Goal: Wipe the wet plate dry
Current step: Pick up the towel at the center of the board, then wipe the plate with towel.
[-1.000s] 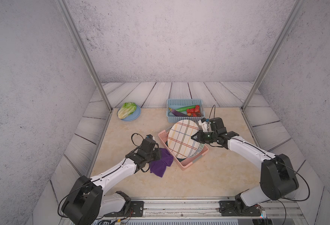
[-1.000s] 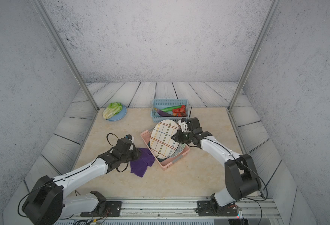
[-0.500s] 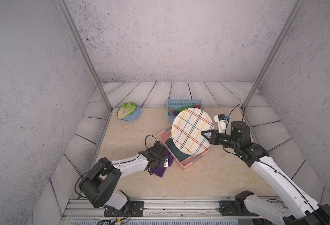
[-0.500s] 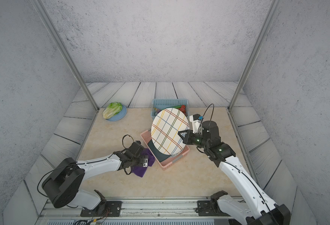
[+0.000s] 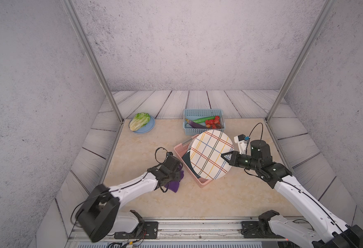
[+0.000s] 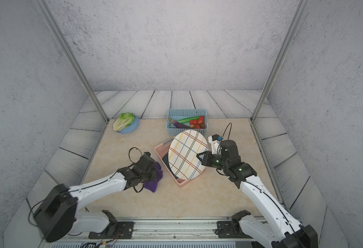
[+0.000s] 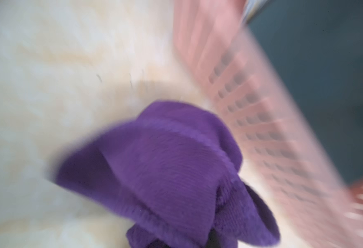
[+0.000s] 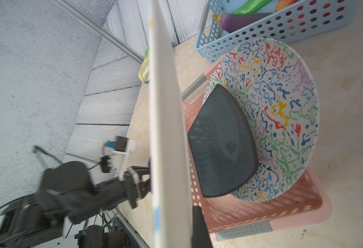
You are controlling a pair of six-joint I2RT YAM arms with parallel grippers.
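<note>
Right wrist camera rides just behind the right gripper (image 5: pixel 224 155), which is clamped on the rim of the checked plate (image 5: pixel 211 154). That view shows the plate edge-on, running straight up the frame (image 8: pixel 168 128). In both top views the plate hangs off the desk (image 5: pixel 219 204), tilted, with its striped face turned up and toward the front. It hangs over the pink basket (image 5: pixel 204 183), where a dark dish (image 8: pixel 221 146) and a speckled bowl (image 8: pixel 279 96) lean.

Across the basket's near wall, the left gripper (image 5: pixel 175 171) is just above the desk, closed into the purple cloth (image 5: pixel 173 186). The left wrist view is smeared, but the cloth (image 7: pixel 165 161) bunches toward the gripper, so I'd call it grasped.

What matters next, as I read it — the plate sits up and to the right of the cloth, beyond the basket wall. The left arm is the nearer one to the striped face. The cloth would have to rise clear of the pink rim before it meets that face.
</note>
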